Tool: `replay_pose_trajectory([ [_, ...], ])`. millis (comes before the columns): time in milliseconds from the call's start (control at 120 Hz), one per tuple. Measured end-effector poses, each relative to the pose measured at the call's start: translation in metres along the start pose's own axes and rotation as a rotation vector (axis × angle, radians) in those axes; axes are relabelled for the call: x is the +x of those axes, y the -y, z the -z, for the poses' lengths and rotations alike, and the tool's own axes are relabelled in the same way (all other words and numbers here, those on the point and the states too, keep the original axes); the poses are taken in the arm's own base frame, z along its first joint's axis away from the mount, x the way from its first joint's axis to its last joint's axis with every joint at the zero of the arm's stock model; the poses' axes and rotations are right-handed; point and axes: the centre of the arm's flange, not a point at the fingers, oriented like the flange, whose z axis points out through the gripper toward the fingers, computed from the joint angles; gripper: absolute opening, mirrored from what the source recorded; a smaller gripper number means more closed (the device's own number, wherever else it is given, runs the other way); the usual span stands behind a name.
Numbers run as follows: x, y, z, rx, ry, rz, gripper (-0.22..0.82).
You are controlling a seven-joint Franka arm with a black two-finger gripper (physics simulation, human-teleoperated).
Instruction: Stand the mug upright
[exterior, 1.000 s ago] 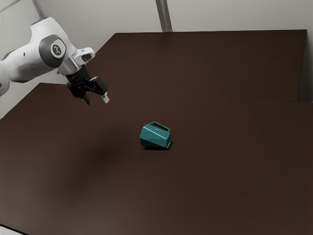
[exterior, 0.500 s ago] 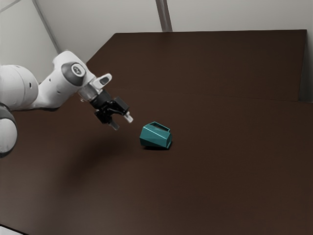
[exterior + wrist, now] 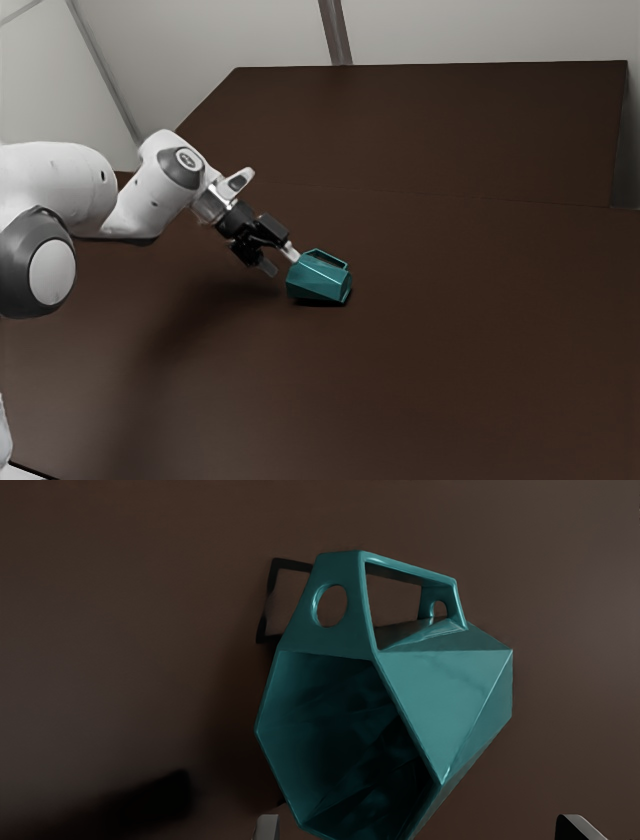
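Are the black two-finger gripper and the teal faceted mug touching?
Cannot tell. In the exterior view, the gripper has one tip over or against the mug; the wrist view shows the fingers wide open, but leaves contact unsettled.

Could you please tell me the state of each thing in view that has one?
Mug: lying on its side, mouth toward the end effector.
Handle: on the mug's upper side.
End effector: open, close to the mug.
Arm: bent, reaching toward the mug.

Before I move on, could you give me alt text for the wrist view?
A teal faceted mug lies on its side on a brown table, its open mouth toward the camera, handle up, with the fingers apart nearby.
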Motion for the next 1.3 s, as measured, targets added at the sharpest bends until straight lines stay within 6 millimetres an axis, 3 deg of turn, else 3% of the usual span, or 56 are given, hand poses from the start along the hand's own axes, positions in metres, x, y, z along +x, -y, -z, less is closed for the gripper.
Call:
replay_pose_trajectory([
  [158,0.016,0.0,-0.013,-0.006,0.001,-0.055,0.6],
  [475,0.021,0.003,-0.032,-0.085,-0.031,-0.071,0.59],
  [775,0.021,0.003,-0.035,-0.117,-0.049,-0.085,0.15],
  [1300,0.03,-0.033,-0.041,-0.176,-0.085,-0.125,-0.13],
])
